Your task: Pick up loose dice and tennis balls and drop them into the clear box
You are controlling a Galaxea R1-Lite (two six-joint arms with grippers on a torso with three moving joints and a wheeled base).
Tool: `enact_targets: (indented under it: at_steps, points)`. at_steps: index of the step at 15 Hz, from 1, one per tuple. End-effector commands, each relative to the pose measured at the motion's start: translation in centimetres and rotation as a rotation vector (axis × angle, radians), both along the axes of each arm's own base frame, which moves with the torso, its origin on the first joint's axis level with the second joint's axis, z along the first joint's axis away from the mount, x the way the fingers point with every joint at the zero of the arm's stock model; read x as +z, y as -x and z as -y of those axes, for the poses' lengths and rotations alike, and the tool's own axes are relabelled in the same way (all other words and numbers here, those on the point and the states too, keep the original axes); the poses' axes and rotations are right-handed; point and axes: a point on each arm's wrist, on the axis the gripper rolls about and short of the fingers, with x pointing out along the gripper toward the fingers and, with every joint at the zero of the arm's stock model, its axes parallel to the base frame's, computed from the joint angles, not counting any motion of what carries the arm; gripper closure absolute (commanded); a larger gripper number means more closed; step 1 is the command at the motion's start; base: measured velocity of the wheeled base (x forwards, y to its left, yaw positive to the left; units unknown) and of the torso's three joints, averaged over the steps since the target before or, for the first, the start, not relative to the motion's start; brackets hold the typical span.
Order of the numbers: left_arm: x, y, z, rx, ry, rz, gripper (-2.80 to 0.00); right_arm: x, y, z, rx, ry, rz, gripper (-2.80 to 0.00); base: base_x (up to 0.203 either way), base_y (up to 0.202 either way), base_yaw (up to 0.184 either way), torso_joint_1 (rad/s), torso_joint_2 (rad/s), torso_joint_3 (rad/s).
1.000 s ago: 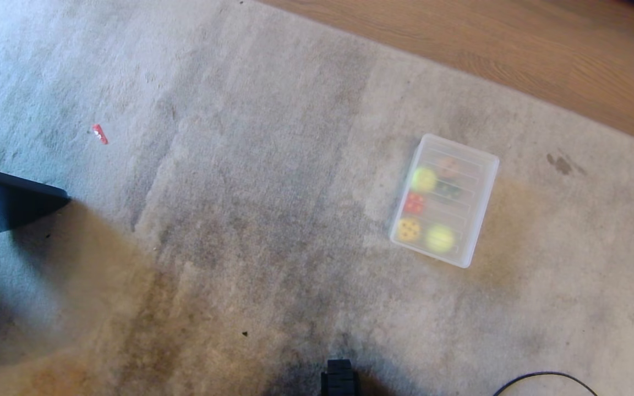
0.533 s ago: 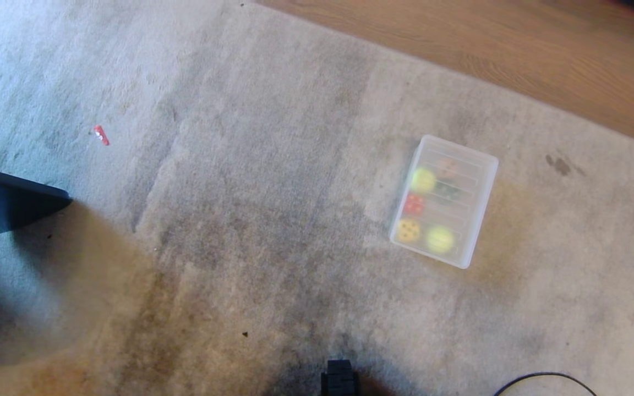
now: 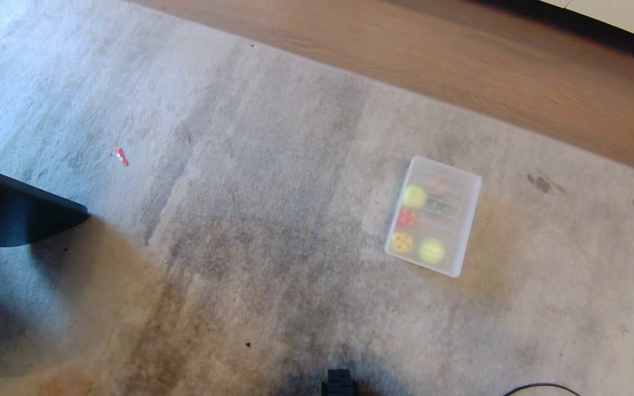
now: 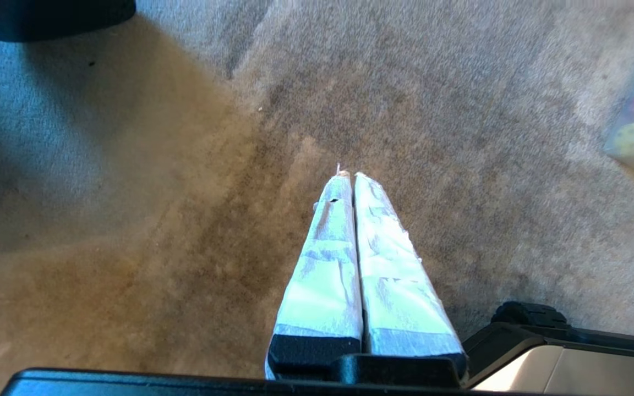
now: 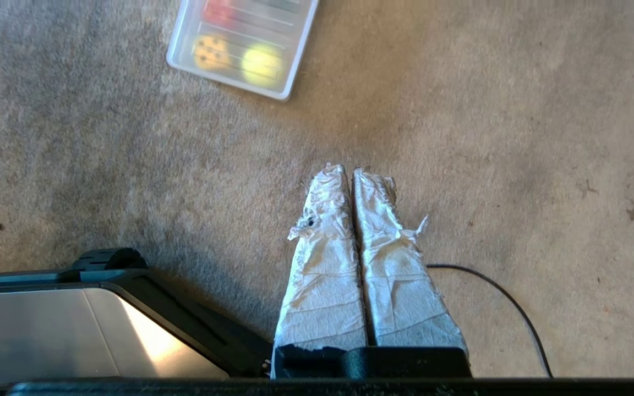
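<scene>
A: Contents of the frosted translucent rectangular plastic box [image 3: 468, 220], as seen on the grey carpet [image 3: 251, 220]?

B: Six items are listed inside. A yellow dotted die [image 3: 402, 242] and a fuzzy yellow-green tennis ball [image 3: 432, 251] are held at the box's near end. A red die [image 3: 407, 218] is placed just behind the yellow one. A second tennis ball [image 3: 414, 196] and a dark green die [image 3: 438, 207] are found past the middle. A tan die [image 3: 437, 184] is set at the far end. The box appears to be covered by a ridged clear lid, through which the items are seen blurred.

A: Items recorded outside the box?

B: A small red scrap [image 3: 122, 156] is noted well apart from the box, to its left. A strip of brown wooden floor [image 3: 460, 60] is seen beyond the box, and a thin black cable [image 5: 509, 308] lies nearer the robot than the box.

A: Condition of the grippers?

B: The left gripper [image 4: 350, 175], wrapped in white tape, is shown with fingers pressed together, nothing between them, well to the left of the box and above bare carpet. The right gripper [image 5: 349, 169], likewise taped, is also closed and empty, short of the box's near end.
</scene>
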Motion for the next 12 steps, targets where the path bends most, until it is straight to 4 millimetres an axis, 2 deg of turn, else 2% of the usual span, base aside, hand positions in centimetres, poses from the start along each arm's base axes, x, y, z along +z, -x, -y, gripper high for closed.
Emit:
enact_targets:
  at_steps: [1, 12]
  points:
    - [-0.02, 0.00, 0.00, 0.002, 0.002, -0.001, 0.00, 0.01, -0.03, 0.00, 0.000, 0.000, -0.005, 0.00, 0.000, 0.000, 0.000, 0.001, 0.00, 0.193]
    - [0.01, -0.01, -0.01, 0.007, 0.027, 0.000, 0.00, 0.01, -0.03, 0.00, 0.000, 0.000, -0.005, 0.00, 0.000, 0.000, 0.000, 0.004, 0.00, 0.203]
